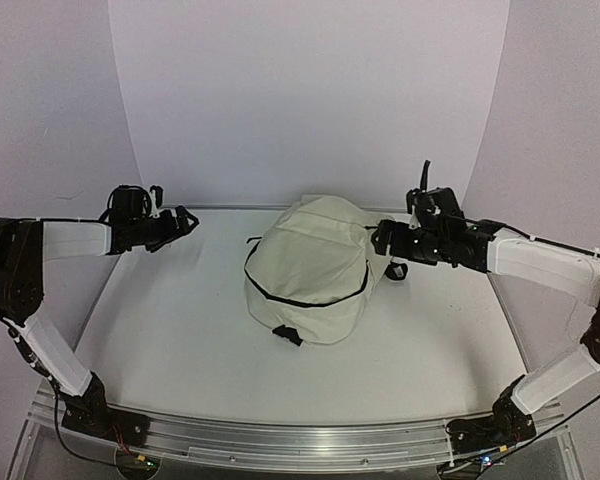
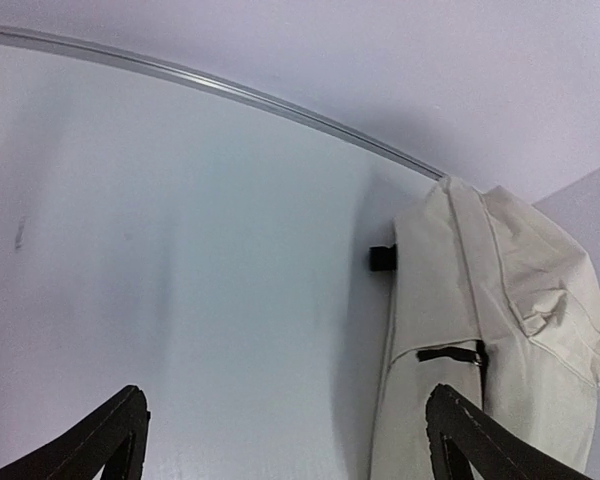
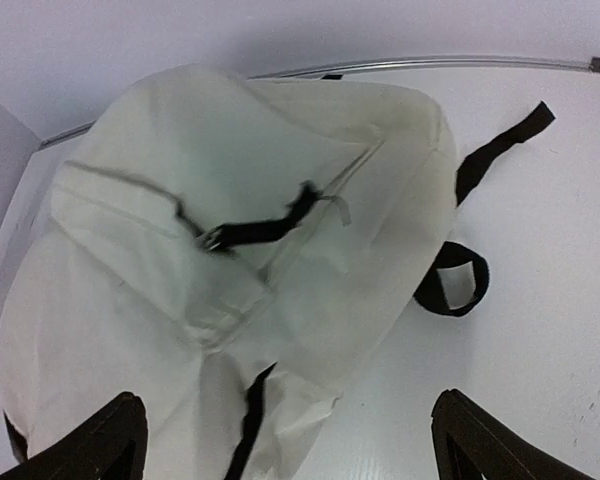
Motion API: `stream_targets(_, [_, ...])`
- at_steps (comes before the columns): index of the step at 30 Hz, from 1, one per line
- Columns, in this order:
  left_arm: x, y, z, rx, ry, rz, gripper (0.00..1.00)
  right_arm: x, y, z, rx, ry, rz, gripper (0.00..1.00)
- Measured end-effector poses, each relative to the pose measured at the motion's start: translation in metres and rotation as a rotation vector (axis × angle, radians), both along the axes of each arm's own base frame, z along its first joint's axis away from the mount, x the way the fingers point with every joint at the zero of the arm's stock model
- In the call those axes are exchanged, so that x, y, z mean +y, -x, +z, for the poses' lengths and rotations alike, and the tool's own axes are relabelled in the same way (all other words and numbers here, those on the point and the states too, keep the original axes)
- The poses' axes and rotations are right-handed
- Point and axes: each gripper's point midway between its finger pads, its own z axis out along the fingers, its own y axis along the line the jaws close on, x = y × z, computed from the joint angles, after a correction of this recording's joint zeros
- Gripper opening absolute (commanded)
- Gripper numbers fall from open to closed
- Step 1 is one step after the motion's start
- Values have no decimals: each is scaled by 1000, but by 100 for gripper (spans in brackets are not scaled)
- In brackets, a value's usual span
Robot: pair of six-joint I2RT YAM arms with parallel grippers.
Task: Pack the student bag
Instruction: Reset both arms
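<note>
One cream student bag [image 1: 308, 268], slumped, black zipper, black straps

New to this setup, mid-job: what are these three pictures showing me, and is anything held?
Two robot arms stand at the near edge of a white table. The wide picture looks down from above and behind them; the other two come from a camera on each wrist, that arm's dark fingers at the bottom. A cream backpack lies mid-table. The left tool hangs open beside it, apart; the right tool is open at the backpack's edge. Neither holds anything.
</note>
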Motion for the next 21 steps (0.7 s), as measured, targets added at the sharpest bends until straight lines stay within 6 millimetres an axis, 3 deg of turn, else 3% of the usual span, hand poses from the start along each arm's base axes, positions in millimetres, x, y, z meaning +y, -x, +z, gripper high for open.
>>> stream_targets(1, [13,2,-2,7,-5,37,99,-12,-10,-3,13,-13,-29,98])
stream_targets(3, [57,10,-3,20,-11,153,100,-59,-36,-13,45,-47,-131,98])
stream_targets(5, [88,17,-2,26,-13,231,100,-91,-48,-18,52,-64,-202,98])
stream_targets(8, [142,32,1,28,-28,382,100,-147,-56,-21,47,-80,-326,98])
stream_targets(10, [167,42,8,12,-56,474,100,-175,-54,-13,11,-82,-389,98])
stream_targets(13, [183,59,19,-30,-98,555,100,-198,-44,16,-112,-75,-440,98])
stream_targets(17, [199,85,37,-112,-165,646,100,-215,-24,69,-336,-80,-477,98])
stream_targets(18, [205,93,45,-151,-189,678,100,-221,-12,88,-426,-82,-493,98])
stream_targets(21, [213,107,56,-225,-223,723,100,-233,10,115,-586,-80,-523,98])
